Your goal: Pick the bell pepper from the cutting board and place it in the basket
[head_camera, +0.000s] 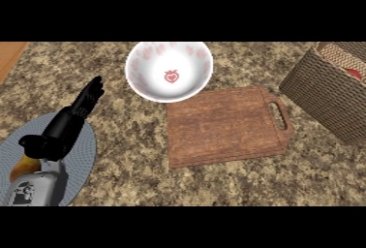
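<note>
The bell pepper point(352, 73) shows only as a small red bit inside the basket point(325, 92), which stands at the right edge of the counter point(129, 126). The cutting board point(225, 126) in the middle of the counter has nothing on it. So the job looks done: the pepper is off the board and sits in the basket. Nothing seems left to do but rest.

The left hand point(75, 121) is near the left edge of the counter, over a grey plate point(85, 160). Its fingers are straight and point up, and it holds nothing. The right hand cannot be seen at all.

A white bowl point(169, 71) sits by the far edge, just beside the board.
</note>
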Controlling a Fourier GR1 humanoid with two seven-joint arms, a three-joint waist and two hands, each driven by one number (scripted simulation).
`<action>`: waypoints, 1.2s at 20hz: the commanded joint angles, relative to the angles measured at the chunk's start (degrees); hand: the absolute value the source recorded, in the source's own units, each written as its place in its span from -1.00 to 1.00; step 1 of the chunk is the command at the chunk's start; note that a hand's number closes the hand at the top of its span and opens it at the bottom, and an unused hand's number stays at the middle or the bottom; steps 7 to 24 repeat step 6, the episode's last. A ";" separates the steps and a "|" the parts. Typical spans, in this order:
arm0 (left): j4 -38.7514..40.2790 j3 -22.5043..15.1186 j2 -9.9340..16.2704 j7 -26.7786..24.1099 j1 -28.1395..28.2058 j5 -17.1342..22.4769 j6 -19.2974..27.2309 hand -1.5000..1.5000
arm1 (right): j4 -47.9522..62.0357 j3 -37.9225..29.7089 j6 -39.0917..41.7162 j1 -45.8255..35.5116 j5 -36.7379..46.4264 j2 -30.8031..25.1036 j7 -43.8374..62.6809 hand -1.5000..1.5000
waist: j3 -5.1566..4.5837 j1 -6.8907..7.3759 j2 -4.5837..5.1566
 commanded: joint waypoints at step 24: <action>0.36 1.58 0.85 1.76 -1.33 1.58 -0.94 0.00 | -6.61 -6.29 5.54 1.79 -11.94 -2.31 1.05 -1.00 | -0.05 -1.16 -0.42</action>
